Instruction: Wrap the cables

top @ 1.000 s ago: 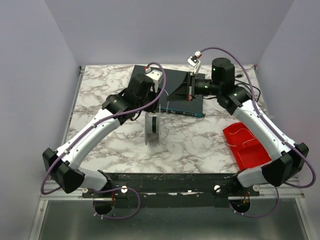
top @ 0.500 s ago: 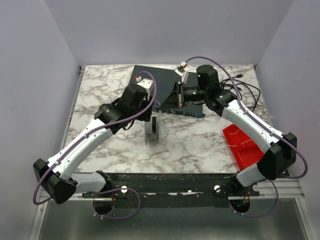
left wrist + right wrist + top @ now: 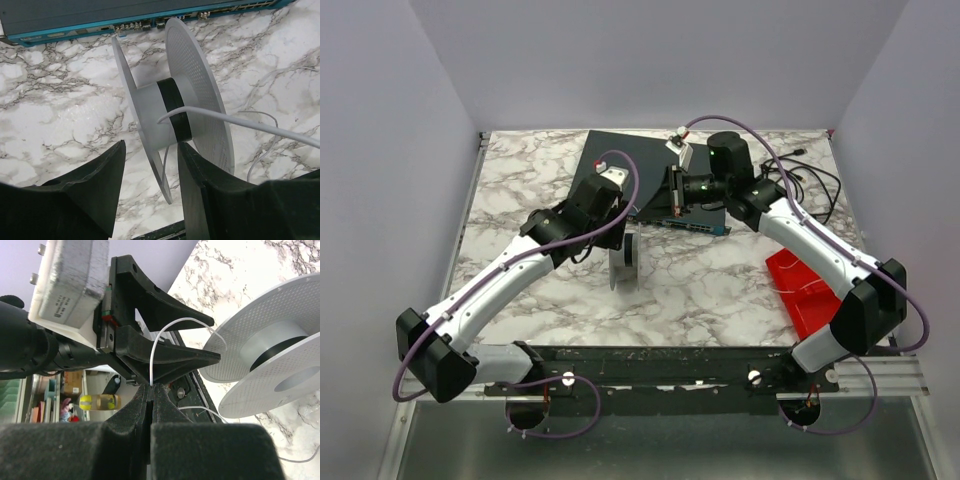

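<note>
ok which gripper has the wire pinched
The right gripper: its fingers are shut on the white wire. The left gripper is open, straddling a flange of the spool.

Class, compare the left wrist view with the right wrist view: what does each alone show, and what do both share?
Left wrist only: the white wire reaching the hub of the white spool. Right wrist only: the right gripper shut on that wire. Both: the spool, the left gripper and the marble table.
</note>
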### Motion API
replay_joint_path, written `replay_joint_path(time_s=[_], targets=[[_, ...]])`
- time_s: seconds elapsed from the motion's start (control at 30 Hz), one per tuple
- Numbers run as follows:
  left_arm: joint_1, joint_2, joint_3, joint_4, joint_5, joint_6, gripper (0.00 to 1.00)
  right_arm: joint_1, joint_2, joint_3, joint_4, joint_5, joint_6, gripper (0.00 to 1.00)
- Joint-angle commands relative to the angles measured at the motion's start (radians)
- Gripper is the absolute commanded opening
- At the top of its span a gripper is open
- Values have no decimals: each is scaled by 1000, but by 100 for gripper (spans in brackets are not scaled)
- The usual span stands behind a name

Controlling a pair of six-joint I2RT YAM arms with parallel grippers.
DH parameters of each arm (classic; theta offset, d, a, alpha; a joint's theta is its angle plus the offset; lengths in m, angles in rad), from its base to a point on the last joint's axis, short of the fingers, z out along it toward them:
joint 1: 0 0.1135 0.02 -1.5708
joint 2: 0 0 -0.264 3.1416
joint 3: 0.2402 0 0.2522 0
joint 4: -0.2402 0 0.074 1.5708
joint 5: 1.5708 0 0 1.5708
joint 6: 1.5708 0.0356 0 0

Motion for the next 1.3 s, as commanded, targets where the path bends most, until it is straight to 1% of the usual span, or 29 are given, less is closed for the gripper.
replay_joint_path(time_s=[0.0, 0.3, 0.77, 0.93, 1.2, 1.27], targets=[[3, 22, -20, 8, 2, -12, 46, 9, 17, -8, 26, -14, -8, 1], [3, 44, -33, 10, 28, -12, 44, 9, 30, -2, 30, -11, -8, 1], [4, 49, -44, -6, 24, -9, 36, 9, 41, 2, 39, -9, 1, 1], [4, 46, -48, -10, 42, -1, 36, 11, 44, 0, 42, -11, 3, 1], [3, 50, -58, -13, 55, -2, 32, 11, 46, -2, 46, -11, 4, 1], [2, 50, -63, -14, 51, -5, 29, 11, 46, -4, 48, -11, 4, 1]])
